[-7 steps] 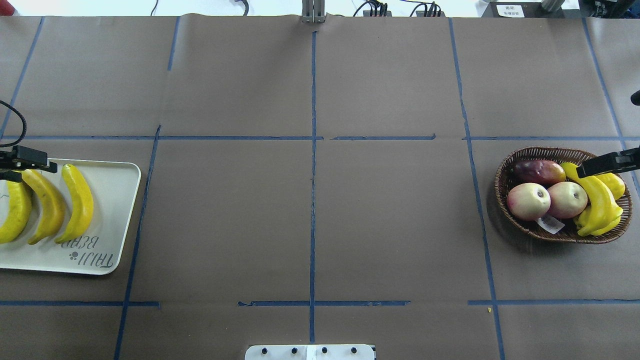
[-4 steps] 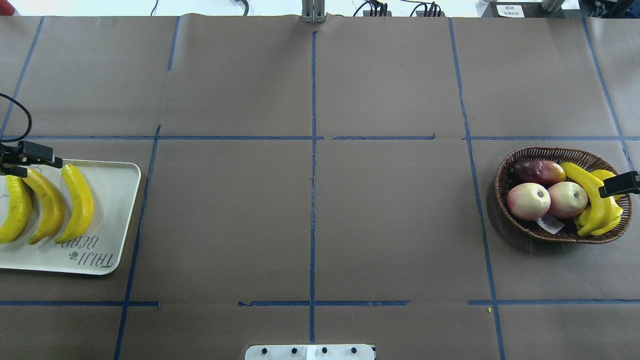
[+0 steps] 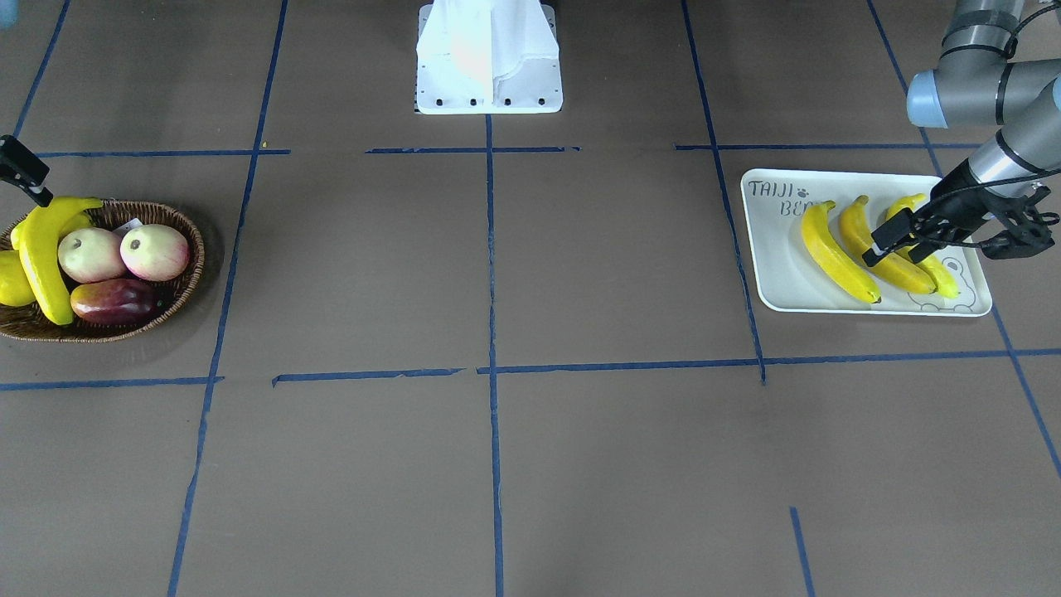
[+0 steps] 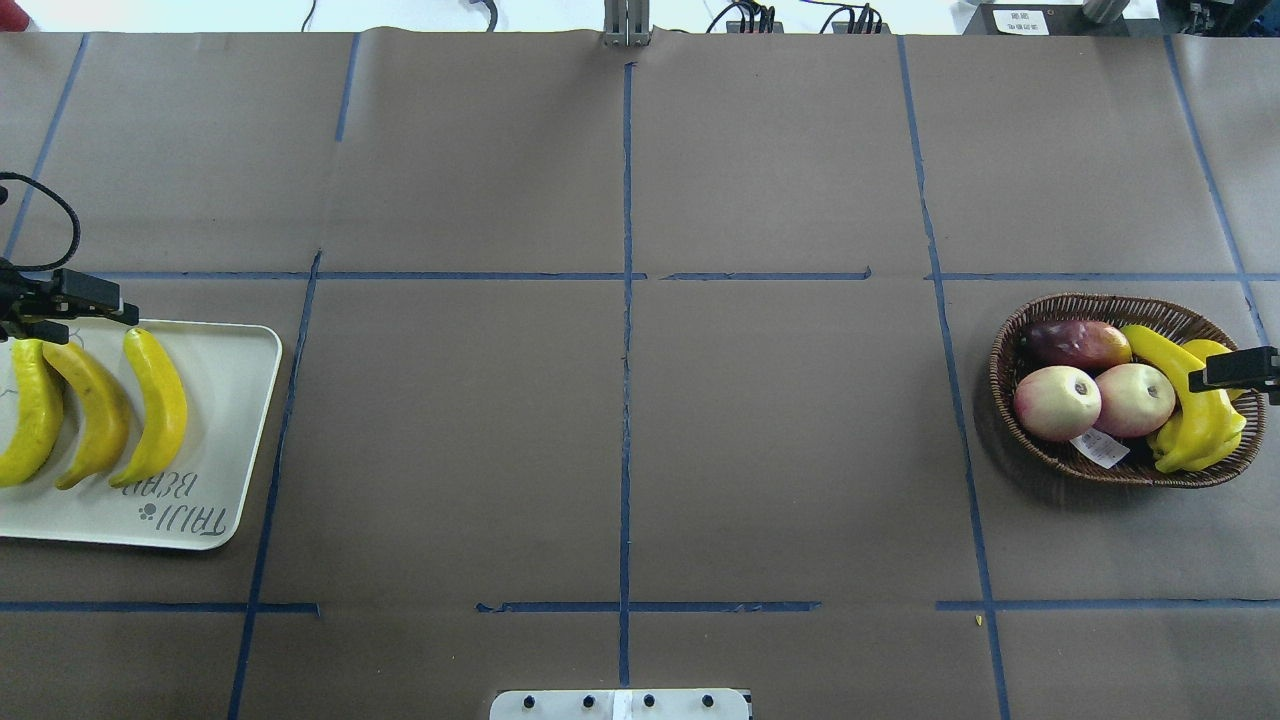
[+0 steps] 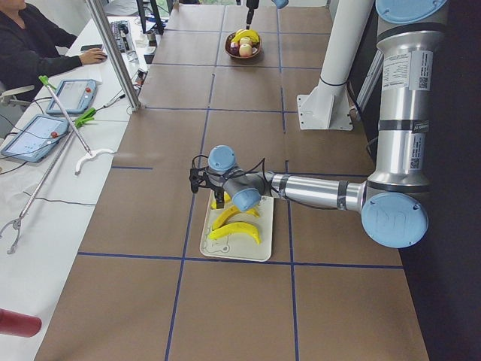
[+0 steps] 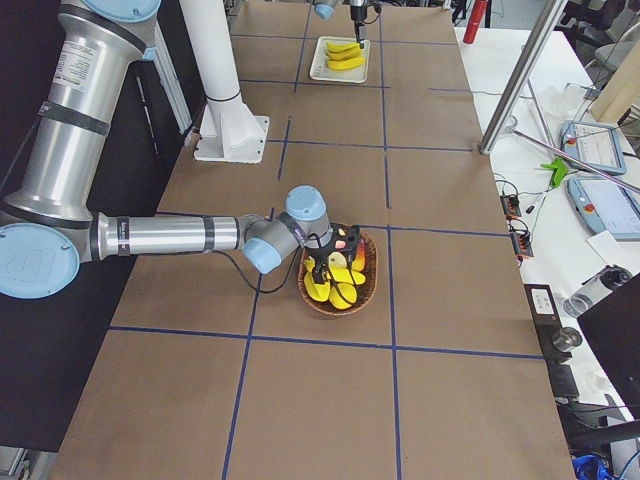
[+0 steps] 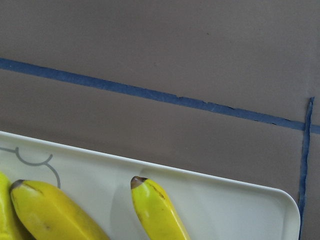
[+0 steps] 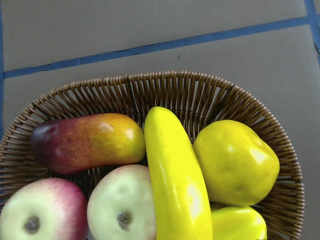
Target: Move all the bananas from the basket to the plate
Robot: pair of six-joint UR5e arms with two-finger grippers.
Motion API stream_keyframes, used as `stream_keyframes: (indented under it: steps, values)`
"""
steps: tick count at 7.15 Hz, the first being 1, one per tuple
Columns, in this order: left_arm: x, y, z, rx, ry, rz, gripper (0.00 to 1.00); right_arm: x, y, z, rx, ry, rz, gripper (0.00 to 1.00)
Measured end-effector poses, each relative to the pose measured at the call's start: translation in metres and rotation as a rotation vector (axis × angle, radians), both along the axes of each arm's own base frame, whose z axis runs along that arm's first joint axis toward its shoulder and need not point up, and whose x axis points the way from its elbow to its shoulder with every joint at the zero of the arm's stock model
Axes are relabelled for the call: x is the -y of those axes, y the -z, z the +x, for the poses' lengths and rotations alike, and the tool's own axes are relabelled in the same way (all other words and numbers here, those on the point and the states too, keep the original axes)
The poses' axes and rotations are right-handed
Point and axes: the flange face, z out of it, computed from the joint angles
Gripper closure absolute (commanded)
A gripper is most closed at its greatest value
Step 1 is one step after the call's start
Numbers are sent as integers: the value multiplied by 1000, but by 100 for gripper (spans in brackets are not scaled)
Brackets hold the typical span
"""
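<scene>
Three of the four long curved yellow bananas [image 4: 30,415] [image 4: 95,415] [image 4: 160,405] lay already on the flat white rounded tray with grey lettering [image 4: 240,400], at the left end of the brown paper-covered table [image 4: 780,450]. So the task looked mostly done, and one transfer was left.

The fourth long yellow banana [image 3: 35,257] was in the oval brown wicker basket [image 4: 1100,300] at the right end. It lay on top of the other fruit, between two pale red apples [image 4: 1057,402] [image 4: 1133,398] and a stubby yellow pear-shaped fruit [image 8: 235,162]. Its long axis ran roughly from the far rim of the basket to the near rim, a little slanted, and its far tip pointed near a dark red mango [image 4: 1078,343]. The three bananas on the tray lay side by side, almost parallel, also running far to near.

The left tool [image 3: 874,245] hovered over the far edge of the tray with its fingers apart and nothing between them. The right tool [image 4: 1215,372] hung above the basket banana, wide open.
</scene>
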Motion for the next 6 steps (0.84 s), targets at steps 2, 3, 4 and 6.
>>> stream_keyframes:
  steps: [2, 3, 4, 6]
  values:
    - [4, 4, 2, 2, 1, -3, 0, -1, -16, -1, 12, -2, -9, 0]
    - [4, 5, 2, 1, 1, -2, 0, -3, -19, -2, 11, 4, -10, 0]
    - [5, 5, 2, 1, 1, -1, 0, -5, -21, -5, 9, 16, -11, 1]
    - [5, 6, 2, 0, 1, 1, 0, -10, -22, -13, 6, 41, -12, 70]
